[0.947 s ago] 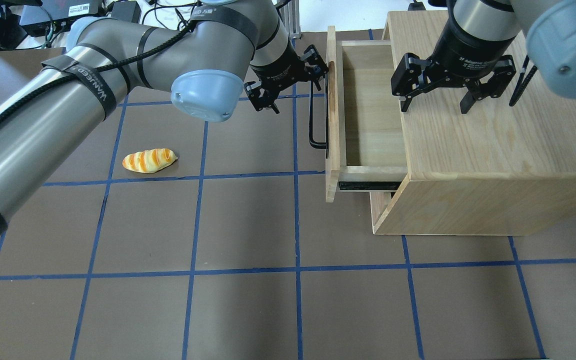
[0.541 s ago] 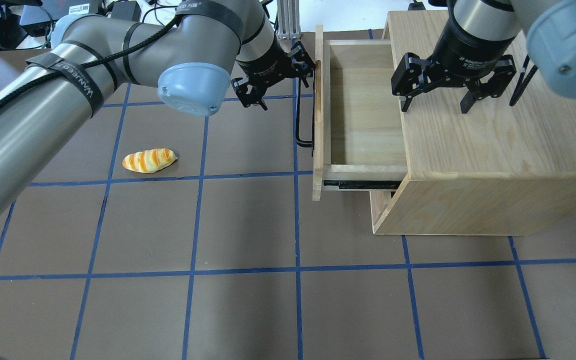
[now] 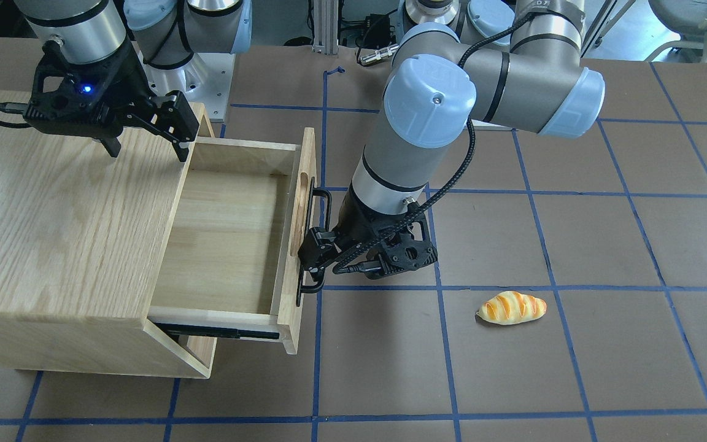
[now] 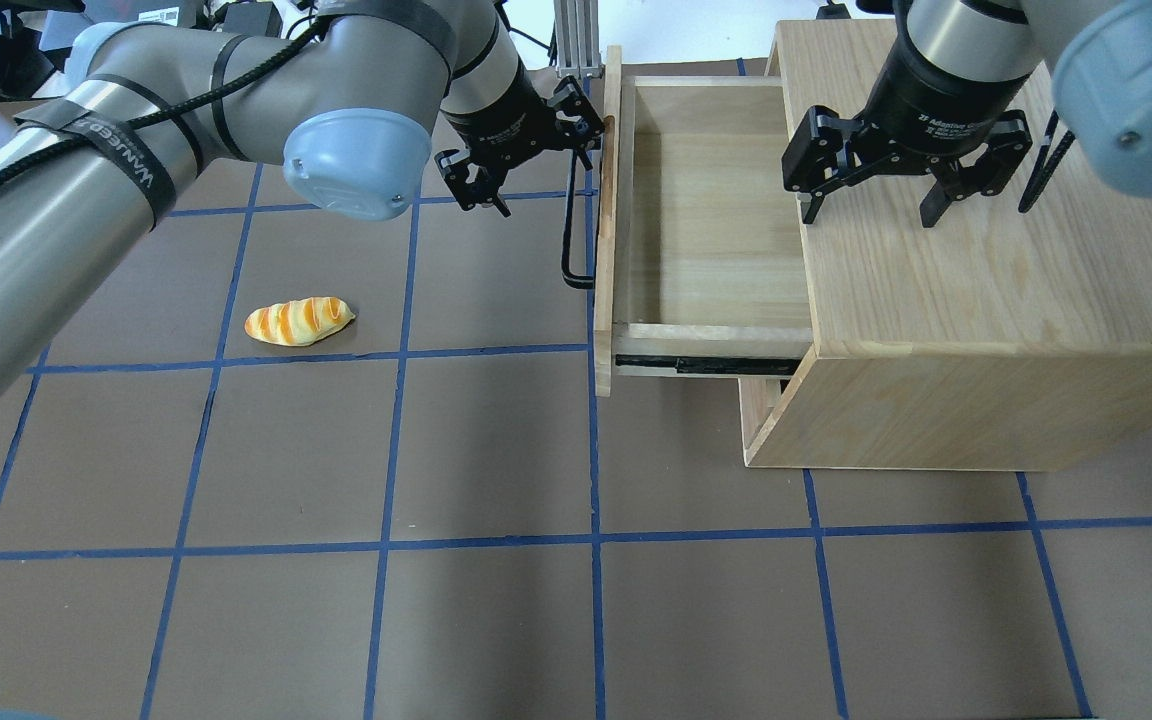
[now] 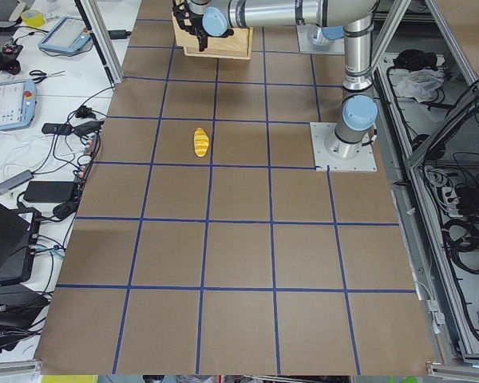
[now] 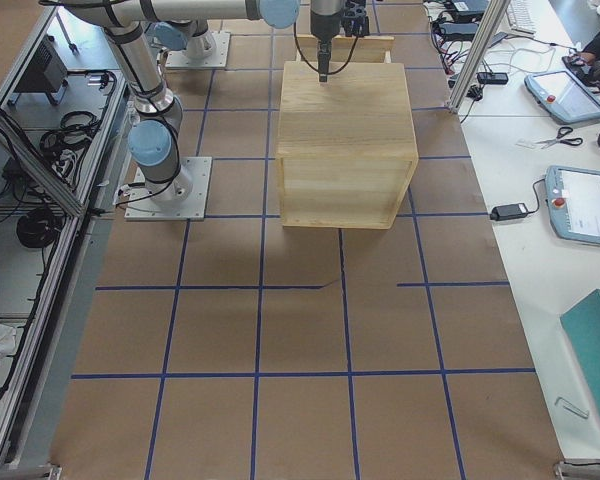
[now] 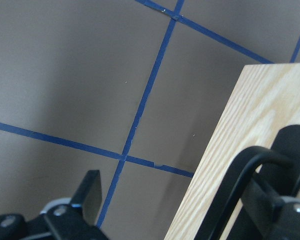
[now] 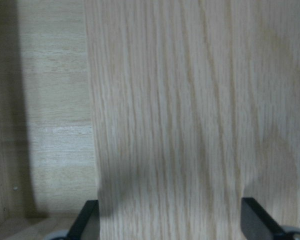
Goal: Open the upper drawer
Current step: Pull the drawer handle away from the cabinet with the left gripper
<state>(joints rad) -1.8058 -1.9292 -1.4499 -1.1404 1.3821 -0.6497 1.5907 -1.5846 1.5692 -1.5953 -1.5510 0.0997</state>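
Observation:
The upper drawer [image 4: 716,210] of the light-oak cabinet [image 4: 986,290] stands pulled far out, its inside empty; it also shows in the front view [image 3: 224,239]. Its black bar handle [image 4: 569,230] runs along the drawer front [image 7: 225,165]. My left gripper [image 4: 536,160] is open at the handle's far end, with one finger [image 7: 290,160] hooked behind the bar [image 7: 240,190] and the other finger [image 7: 87,190] away from it. It also shows in the front view [image 3: 363,264]. My right gripper [image 4: 871,212] is open, fingertips down at the cabinet top [image 8: 190,100] near its drawer-side edge.
A toy bread loaf [image 4: 298,321] lies on the brown table with blue tape lines, left of the drawer, and shows in the front view [image 3: 511,307]. A black slide rail [image 4: 706,364] is exposed under the drawer's side. The cabinet sits at the table's right end [image 6: 345,120].
The drawer has slid further out, leftward in the overhead view, and my left gripper has moved the same way with the handle. The right gripper has not moved.

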